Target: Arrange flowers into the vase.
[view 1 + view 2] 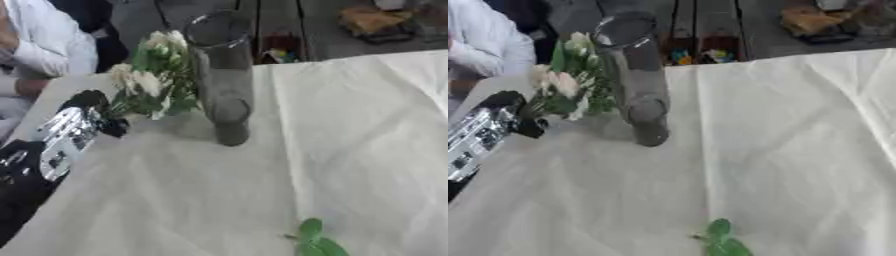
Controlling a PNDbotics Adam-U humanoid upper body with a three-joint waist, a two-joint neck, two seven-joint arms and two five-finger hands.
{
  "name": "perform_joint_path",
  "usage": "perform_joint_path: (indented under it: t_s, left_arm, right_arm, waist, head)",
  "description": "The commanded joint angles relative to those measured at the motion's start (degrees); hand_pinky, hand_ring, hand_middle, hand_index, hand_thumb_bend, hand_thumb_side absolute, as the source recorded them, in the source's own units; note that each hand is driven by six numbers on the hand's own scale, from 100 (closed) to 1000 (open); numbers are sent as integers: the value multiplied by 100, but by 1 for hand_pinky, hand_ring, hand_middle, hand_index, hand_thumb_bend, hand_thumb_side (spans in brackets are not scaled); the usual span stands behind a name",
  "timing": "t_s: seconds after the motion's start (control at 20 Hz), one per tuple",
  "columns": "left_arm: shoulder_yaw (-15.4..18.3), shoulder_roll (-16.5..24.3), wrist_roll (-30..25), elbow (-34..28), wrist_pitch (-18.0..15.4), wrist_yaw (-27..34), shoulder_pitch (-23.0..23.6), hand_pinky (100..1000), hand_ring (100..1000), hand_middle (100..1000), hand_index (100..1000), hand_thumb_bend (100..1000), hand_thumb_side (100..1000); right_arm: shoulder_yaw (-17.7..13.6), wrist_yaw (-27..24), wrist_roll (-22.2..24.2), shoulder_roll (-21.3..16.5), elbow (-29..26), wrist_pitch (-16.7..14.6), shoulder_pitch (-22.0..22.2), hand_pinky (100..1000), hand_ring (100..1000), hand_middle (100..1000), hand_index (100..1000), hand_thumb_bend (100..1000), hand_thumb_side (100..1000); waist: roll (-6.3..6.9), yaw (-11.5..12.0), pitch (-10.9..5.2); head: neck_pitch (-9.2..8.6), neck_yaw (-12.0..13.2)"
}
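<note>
The left hand (92, 117) comes in from the table's left edge, black and silver, and its fingers are closed round the lower end of a bunch of white flowers (149, 82). The exact finger positions are lost behind the leaves, but the bunch plainly rises out of that grasp. Cream blooms and dark green leaves are lifted above the cloth, with the top bloom up level with the vase's mouth.

The vase (220, 75) stands upright just beside the bunch, on its right: a tall, clear glass cylinder that looks grey. Its base rests on the white tablecloth (350, 150) toward the far-left part of the table. The flowers are outside the glass, their leaves close against its left wall. Whether they touch it, I can't tell.

Down at the near edge, a small sprig of green leaves (313, 241) lies flat on the cloth, well apart from the vase and the hand.

The cloth covers the rest of the table, creased along a fold line running from the vase toward the near edge.

The right hand shows in neither view.
</note>
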Motion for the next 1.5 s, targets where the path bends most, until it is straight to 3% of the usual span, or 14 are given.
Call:
perform_joint_path:
  t_s: [0.05,0.35,0.75,1.25,1.5]
  left_arm:
    - [214,266,230,-365,207,308,-40,100,100,100,100,159,245]
    - [375,301,711,-806,359,643,41,100,100,100,100,146,244]
    - [676,309,1275,-1323,454,865,19,100,100,100,100,127,241]
    - [1107,343,2066,-1958,507,1101,-286,100,100,100,100,108,223]
    - [1298,205,2796,-2241,507,1579,-614,100,100,100,100,102,207]
  right_arm:
    - [-40,-50,-38,-33,-99,-9,-27,676,732,493,765,100,1000]
    - [-64,-30,-79,-19,-99,-24,0,675,731,494,765,100,1000]
    - [-83,-8,-130,-12,-99,-33,23,675,730,494,766,100,1000]
    - [-66,-17,-161,-20,-99,-43,63,674,729,493,767,100,1000]
    - [-60,-45,-157,-36,-99,-57,82,672,729,494,768,100,1000]
  waist:
    - [-34,24,-160]
    - [-122,61,-189]
    - [-185,138,-220]
    - [-242,149,-262]
    - [-248,114,-299]
  head:
    - [75,-89]
    - [125,-226]
    - [74,-162]
    - [21,-114]
    - [23,-103]
